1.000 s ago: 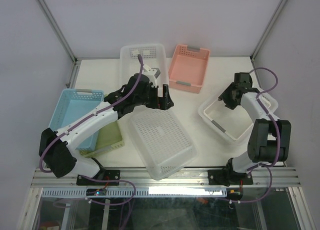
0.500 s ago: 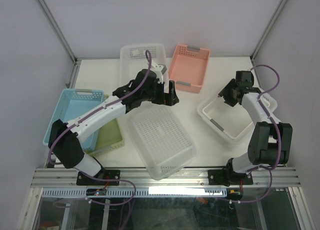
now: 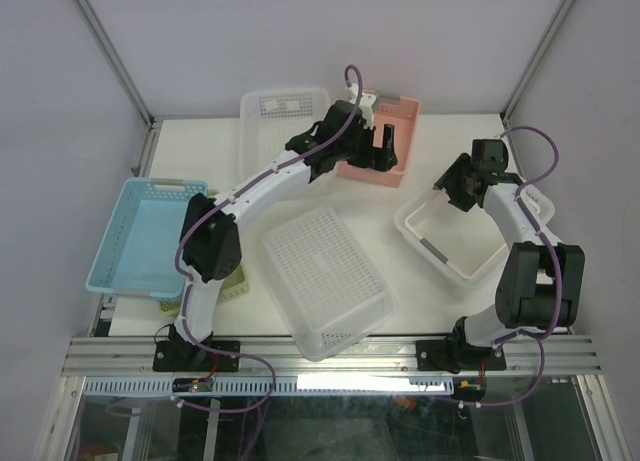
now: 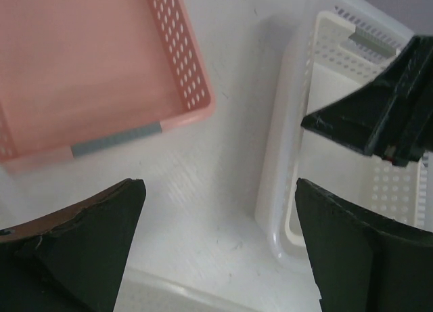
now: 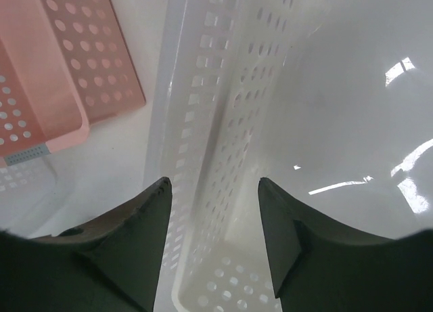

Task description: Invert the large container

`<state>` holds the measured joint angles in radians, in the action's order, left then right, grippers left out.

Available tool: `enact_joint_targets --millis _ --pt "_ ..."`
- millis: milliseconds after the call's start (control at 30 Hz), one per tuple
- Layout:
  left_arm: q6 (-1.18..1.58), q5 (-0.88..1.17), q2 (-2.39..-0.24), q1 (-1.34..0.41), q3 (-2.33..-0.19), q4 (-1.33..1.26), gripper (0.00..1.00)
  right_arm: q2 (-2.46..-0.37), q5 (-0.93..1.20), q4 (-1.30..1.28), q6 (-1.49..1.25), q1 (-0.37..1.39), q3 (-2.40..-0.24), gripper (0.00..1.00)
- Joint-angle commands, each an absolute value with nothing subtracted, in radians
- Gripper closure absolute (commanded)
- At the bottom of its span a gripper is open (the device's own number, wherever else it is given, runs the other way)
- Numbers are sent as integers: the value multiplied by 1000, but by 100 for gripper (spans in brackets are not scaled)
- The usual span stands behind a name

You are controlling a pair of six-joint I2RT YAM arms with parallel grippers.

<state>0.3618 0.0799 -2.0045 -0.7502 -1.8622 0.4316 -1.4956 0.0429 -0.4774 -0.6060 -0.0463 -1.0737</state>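
The large clear container [image 3: 325, 281] lies bottom-up at lower centre of the worktop [image 3: 440, 141]. Left arm reaches far, claw [image 4: 220, 187] spread above the pink basket [image 4: 88, 61]; right claw [image 5: 213, 183] gapes astride the white basket [image 5: 226, 102] wall.

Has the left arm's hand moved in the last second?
Yes. The left gripper swung away from the large clear container, toward the far side, and is now above the pink basket.

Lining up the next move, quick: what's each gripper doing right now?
Left gripper: open, holding nothing.
Right gripper: open, fingers either side of the white basket wall.
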Motion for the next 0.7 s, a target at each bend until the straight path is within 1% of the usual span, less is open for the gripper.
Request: enact_joint_targets --millis 0,167,300,500,667 --pt "307 89 -2175 -707 -2112 408 1 -1443 54 -487 -574 -51 -1115 40" --pt "289 107 -2355 -673 -2320 409 1 -1357 53 -530 -550 -53 -1089 33" --pt "259 100 -2457 -661 -2406 400 1 -1294 66 -545 -543 -55 -1057 29" --pt "249 71 -2497 -627 -2381 379 1 -1253 78 -573 -542 -58 -1086 27" --pt "270 71 -2470 -577 -2294 377 1 -1232 60 -589 -538 -60 -1118 25"
